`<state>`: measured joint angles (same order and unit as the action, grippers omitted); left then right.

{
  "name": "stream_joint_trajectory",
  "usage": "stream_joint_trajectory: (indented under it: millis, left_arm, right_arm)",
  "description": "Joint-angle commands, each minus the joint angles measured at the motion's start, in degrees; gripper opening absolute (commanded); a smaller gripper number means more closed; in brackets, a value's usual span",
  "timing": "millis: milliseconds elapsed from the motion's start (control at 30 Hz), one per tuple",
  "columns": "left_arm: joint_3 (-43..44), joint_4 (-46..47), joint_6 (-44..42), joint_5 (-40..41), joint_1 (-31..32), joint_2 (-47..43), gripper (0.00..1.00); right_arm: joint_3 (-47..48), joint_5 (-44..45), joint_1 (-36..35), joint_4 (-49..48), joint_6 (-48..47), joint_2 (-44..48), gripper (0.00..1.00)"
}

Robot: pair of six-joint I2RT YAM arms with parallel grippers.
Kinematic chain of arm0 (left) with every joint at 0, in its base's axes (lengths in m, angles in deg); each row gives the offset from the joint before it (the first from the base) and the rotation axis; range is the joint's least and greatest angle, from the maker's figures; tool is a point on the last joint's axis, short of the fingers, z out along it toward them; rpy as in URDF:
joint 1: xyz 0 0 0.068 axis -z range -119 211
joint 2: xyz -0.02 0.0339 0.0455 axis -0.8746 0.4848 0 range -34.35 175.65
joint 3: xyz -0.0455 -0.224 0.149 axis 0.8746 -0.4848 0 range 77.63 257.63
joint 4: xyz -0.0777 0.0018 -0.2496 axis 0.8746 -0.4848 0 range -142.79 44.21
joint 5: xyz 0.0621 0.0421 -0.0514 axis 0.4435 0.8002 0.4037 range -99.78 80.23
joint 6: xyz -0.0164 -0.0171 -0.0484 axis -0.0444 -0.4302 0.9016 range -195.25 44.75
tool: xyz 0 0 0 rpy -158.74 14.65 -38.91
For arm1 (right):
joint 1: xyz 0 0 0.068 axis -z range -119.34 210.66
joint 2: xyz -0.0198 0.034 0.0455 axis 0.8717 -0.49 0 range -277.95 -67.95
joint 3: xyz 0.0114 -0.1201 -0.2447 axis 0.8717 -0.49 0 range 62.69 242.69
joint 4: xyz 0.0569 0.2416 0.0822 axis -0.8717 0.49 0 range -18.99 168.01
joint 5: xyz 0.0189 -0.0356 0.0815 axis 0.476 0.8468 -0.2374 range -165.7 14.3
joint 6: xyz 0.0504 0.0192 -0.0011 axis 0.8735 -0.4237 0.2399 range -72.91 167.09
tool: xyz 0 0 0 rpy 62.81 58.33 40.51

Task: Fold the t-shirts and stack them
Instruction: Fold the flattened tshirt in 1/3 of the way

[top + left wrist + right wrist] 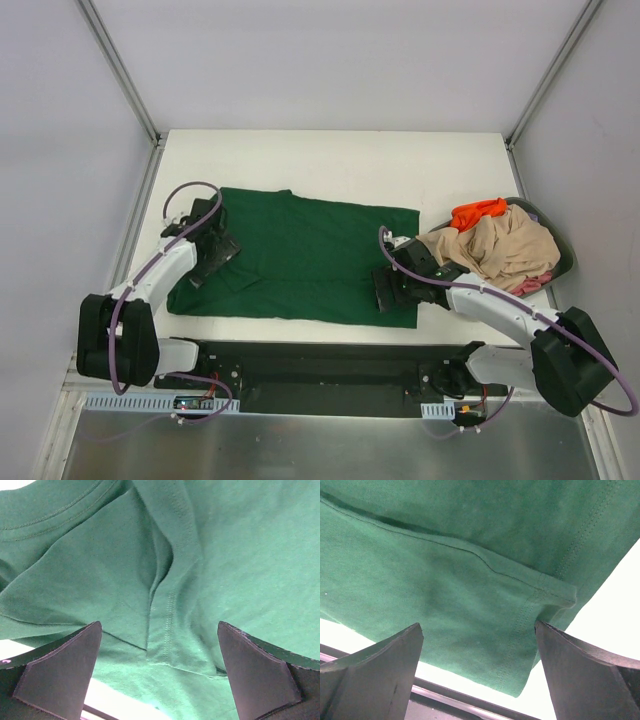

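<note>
A dark green t-shirt (305, 258) lies spread flat across the middle of the white table. My left gripper (210, 262) hovers over its left end, jaws open, with the sleeve seam and folded cloth (165, 610) between the fingers. My right gripper (385, 290) is open over the shirt's near right corner; its hem corner (520, 670) lies between the fingers. Neither holds cloth. Beige (505, 245), orange (477, 212) and pink (530, 285) t-shirts lie heaped at the right.
The heap sits in a dark round basket (562, 250) at the table's right edge. A black strip (320, 362) with the arm bases runs along the near edge. White walls enclose the table (330, 160) on three sides.
</note>
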<state>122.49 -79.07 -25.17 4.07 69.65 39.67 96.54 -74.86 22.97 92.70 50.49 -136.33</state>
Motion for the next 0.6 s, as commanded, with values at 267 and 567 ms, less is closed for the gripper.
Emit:
stream_joint_trajectory:
  millis: [267,567]
  left_arm:
    - [6.2,6.5,-2.5,-0.2,0.4,9.3,0.99]
    - [11.8,11.3,-2.8,-4.9,0.7,16.5,0.99]
  right_arm:
    - [0.1,0.9,0.2,0.4,0.4,1.7,0.96]
    - [0.4,2.1,0.3,0.9,0.6,1.2,0.96]
